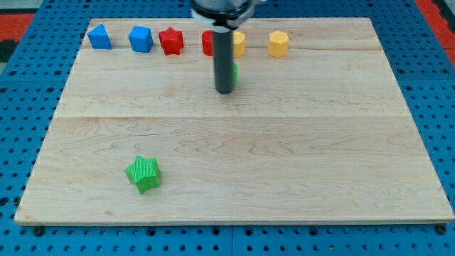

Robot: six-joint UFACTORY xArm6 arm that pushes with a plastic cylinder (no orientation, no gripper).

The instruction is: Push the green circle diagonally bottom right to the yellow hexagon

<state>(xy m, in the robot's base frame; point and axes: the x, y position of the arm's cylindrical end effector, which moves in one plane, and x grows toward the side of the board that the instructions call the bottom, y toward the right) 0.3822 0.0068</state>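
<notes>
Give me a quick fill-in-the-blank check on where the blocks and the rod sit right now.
1. My tip touches a mostly hidden block coloured ____.
2. The green star lies towards the view's bottom ____.
3. The yellow hexagon lies at the row's ____ end.
4. The red star has ____ blue blocks on its left.

Missing words: green; left; right; two

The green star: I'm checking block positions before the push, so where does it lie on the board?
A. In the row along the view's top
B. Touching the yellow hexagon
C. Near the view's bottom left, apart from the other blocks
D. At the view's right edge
C: the green star sits alone toward the view's bottom left of the wooden board, far from the top row and from my tip.
</notes>
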